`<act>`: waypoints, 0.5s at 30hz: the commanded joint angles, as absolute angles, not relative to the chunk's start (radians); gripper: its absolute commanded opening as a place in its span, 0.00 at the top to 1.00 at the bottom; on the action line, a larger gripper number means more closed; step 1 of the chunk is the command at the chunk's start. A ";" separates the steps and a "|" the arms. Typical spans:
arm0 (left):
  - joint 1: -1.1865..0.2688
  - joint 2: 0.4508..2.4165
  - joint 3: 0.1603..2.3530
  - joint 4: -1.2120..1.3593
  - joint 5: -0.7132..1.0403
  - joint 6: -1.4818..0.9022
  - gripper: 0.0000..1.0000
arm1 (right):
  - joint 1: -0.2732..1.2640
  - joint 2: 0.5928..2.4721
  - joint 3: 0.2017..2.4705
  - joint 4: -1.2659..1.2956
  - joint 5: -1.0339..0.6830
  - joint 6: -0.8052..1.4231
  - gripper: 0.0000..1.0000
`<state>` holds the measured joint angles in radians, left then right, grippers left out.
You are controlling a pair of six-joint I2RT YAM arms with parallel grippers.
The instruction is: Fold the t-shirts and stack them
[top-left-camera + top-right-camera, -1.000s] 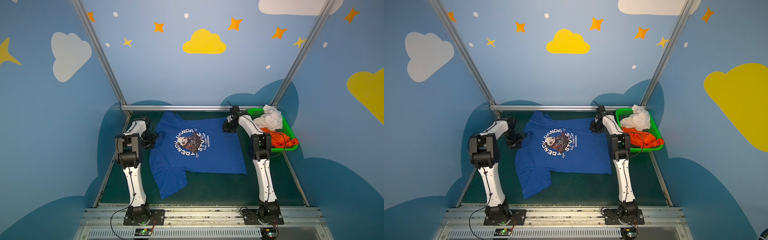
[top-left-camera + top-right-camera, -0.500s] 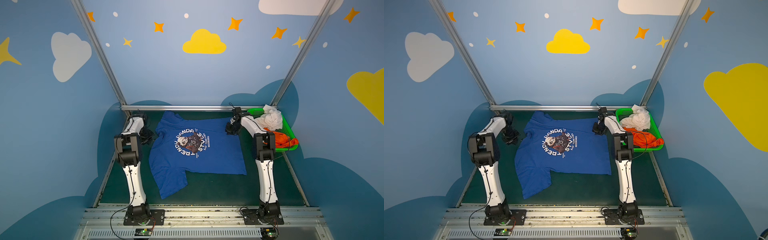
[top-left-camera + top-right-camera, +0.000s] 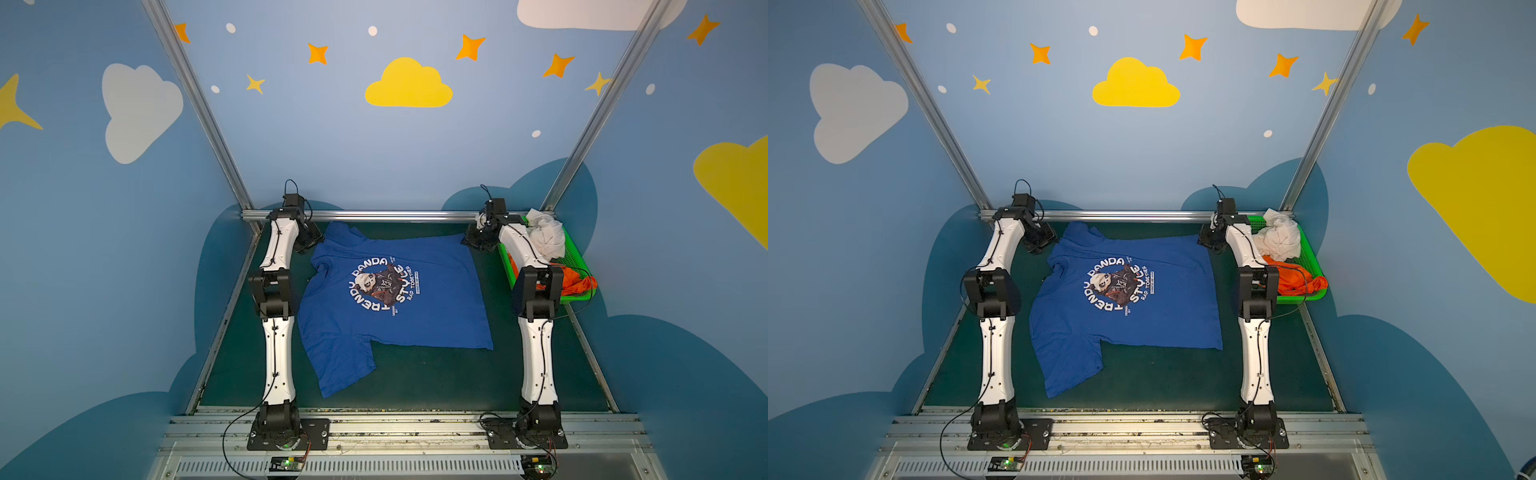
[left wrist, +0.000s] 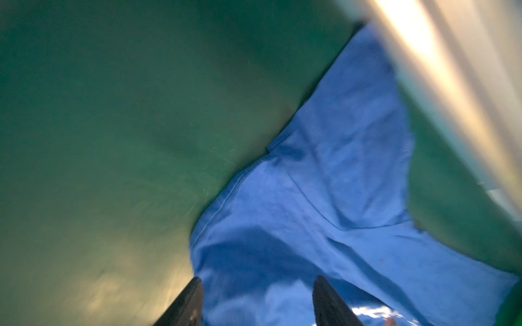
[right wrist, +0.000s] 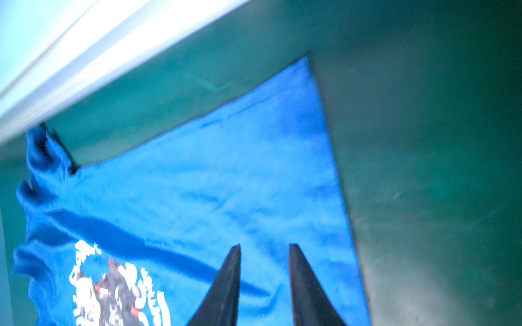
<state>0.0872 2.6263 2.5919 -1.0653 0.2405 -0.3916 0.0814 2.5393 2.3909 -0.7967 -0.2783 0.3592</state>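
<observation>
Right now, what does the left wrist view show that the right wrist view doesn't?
Only the left wrist view: the blue t-shirt's plain sleeve, with the left end effector open wide over the cloth. Only the right wrist view: a large part of the white-lettered print, a straight-edged corner of the shirt, and the right end effector open more narrowly. Both share: blue cloth lying on the green table, the pale metal rail, heavy blur, and nothing between the jaws.

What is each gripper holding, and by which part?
Nothing: the left gripper and right gripper are both open above the blue Trendy Panda t-shirt.
</observation>
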 commanded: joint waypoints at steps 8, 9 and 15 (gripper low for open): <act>0.105 2.680 2.583 -0.902 0.361 -0.316 0.25 | 0.048 2.698 2.552 -0.786 -0.318 0.403 0.58; 0.109 2.694 2.599 -0.904 0.363 -0.319 0.24 | 0.048 2.709 2.561 -0.790 -0.316 0.409 0.58; 0.135 2.748 2.631 -0.885 0.441 -0.359 0.20 | 0.045 2.733 2.563 -0.822 -0.256 0.423 0.50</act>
<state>0.1173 2.7068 2.6091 -0.9089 0.3836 -0.3447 0.0486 2.7079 2.5427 -0.7860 -0.2859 0.4080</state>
